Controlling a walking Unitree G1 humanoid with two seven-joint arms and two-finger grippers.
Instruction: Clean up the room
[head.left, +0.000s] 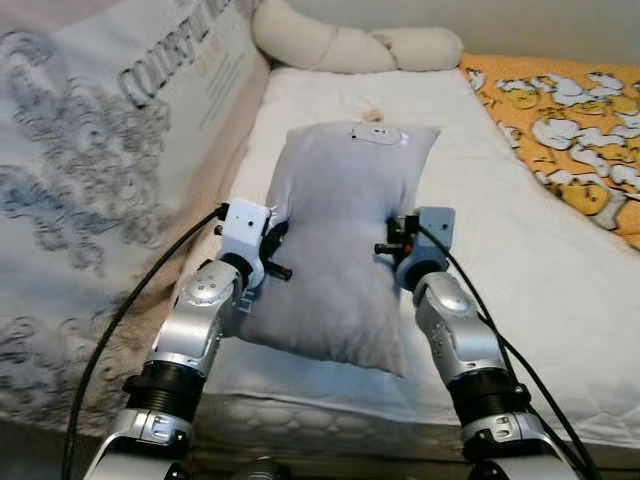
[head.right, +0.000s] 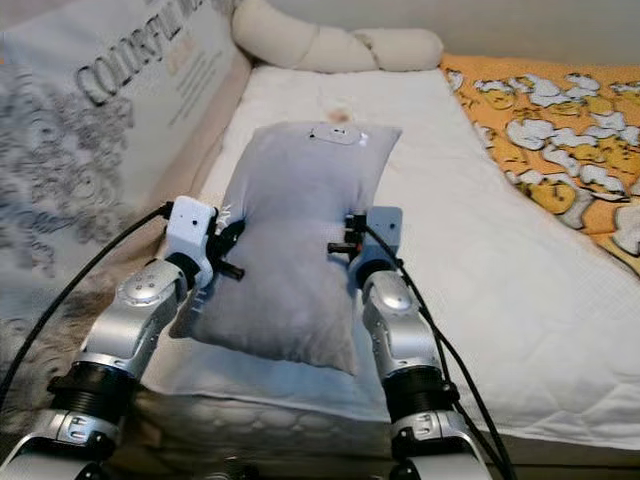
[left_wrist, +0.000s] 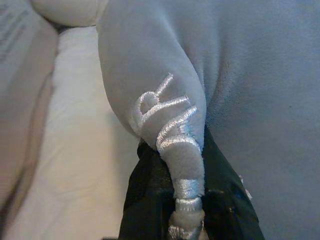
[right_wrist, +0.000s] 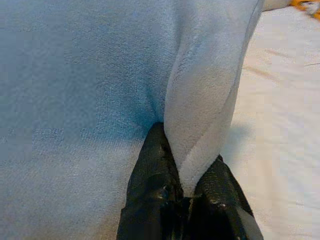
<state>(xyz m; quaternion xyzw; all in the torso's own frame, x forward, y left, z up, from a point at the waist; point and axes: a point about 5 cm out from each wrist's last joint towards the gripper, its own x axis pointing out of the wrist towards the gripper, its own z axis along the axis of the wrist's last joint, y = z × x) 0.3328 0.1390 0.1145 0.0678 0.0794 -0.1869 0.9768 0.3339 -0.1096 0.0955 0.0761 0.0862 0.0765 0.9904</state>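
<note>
Both grippers, left (head.left: 272, 243) and right (head.left: 396, 243), pinch the grey pillow's (head.left: 340, 250) side seams | pillow over near bed (head.left: 520, 250) edge | we should move evenly toward the far headboard end.

Pillow (head.left: 340, 240) held lengthwise above the mattress (head.left: 520, 240) near its left edge, bolster (head.left: 350, 45) along the far edge, blanket (head.left: 570, 130) at the right edge

A soft grey pillow (head.left: 340, 240) is held lengthwise above the white mattress (head.left: 500, 250) — a small white label at its far end, silver embroidery along one pinched side edge.
</note>
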